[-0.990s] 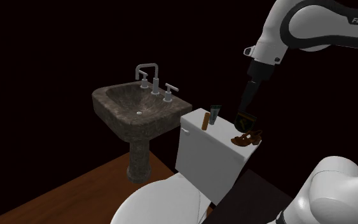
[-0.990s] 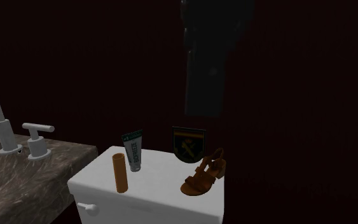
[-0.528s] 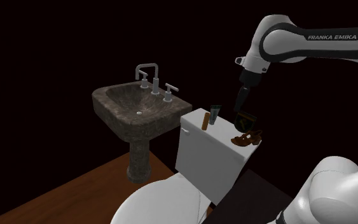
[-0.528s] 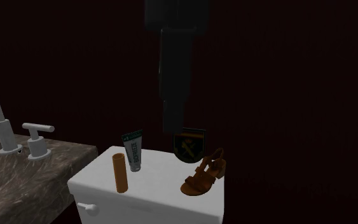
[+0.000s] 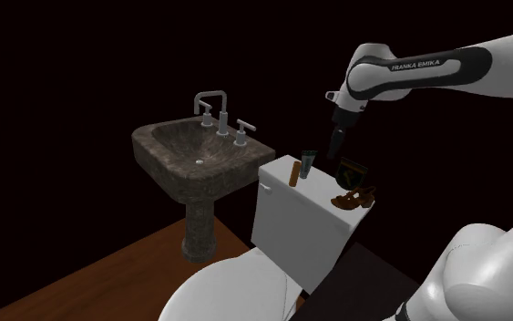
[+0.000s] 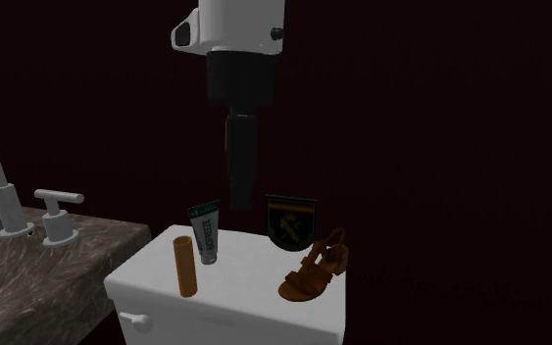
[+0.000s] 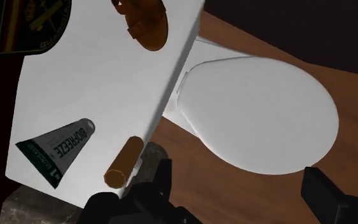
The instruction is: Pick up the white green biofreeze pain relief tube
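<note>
The white and green tube (image 5: 308,162) (image 6: 205,232) (image 7: 55,150) stands on the white toilet tank lid (image 5: 291,199) (image 6: 249,286) (image 7: 107,83), leaning at its back edge with its cap down. My black gripper (image 5: 335,152) (image 6: 238,209) (image 7: 244,191) hangs above the lid, just off the tube toward the second exterior view's right, touching nothing. Its fingers (image 7: 160,186) stand wide apart in the wrist view, with nothing between them.
On the lid with the tube are a brown cylinder (image 5: 294,172) (image 6: 184,266) (image 7: 124,161), a brown sandal (image 5: 353,197) (image 6: 315,267) (image 7: 142,22) and a dark badge (image 5: 351,170) (image 6: 291,222) (image 7: 34,25). A stone sink (image 5: 195,155) (image 6: 28,270) with a faucet (image 5: 210,105) stands beside the toilet. Black area lies behind.
The gripper has swung from above the badge and sandal toward the tube, leftward in both exterior views. The things on the lid have not moved.
</note>
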Robot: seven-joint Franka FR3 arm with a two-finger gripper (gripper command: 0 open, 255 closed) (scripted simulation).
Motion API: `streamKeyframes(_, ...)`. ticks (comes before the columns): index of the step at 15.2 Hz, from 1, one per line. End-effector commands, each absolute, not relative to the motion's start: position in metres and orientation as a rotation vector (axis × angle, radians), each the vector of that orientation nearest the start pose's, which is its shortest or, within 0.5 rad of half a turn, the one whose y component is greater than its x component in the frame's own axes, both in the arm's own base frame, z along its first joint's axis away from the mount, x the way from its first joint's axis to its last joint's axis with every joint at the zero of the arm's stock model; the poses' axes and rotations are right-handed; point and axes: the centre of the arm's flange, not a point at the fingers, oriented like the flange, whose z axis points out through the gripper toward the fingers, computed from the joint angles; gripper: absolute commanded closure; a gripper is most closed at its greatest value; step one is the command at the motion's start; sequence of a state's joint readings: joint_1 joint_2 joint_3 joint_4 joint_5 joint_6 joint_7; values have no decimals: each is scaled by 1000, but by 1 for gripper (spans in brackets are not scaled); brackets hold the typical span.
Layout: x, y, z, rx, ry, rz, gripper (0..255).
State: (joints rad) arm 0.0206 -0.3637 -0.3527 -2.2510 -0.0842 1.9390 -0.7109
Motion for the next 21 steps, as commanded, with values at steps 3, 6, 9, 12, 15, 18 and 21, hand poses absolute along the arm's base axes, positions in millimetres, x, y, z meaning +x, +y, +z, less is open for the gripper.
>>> streamKeyframes(3, 456, -197, 482, -3040, -757, -83, 0)
streamKeyframes(6, 482, -220, 466, -3032, -825, -87, 0)
streamKeyframes(9, 509, -242, 450, -3022, -893, -90, 0)
streamKeyframes(12, 537, -264, 435, -3011, -962, -93, 0)
streamKeyframes(15, 566, -284, 419, -2999, -1030, -97, 0)
streamKeyframes(18, 596, -303, 405, -2985, -1098, -100, 0)
streamKeyframes(21, 613, -313, 391, -2976, -1137, -102, 0)
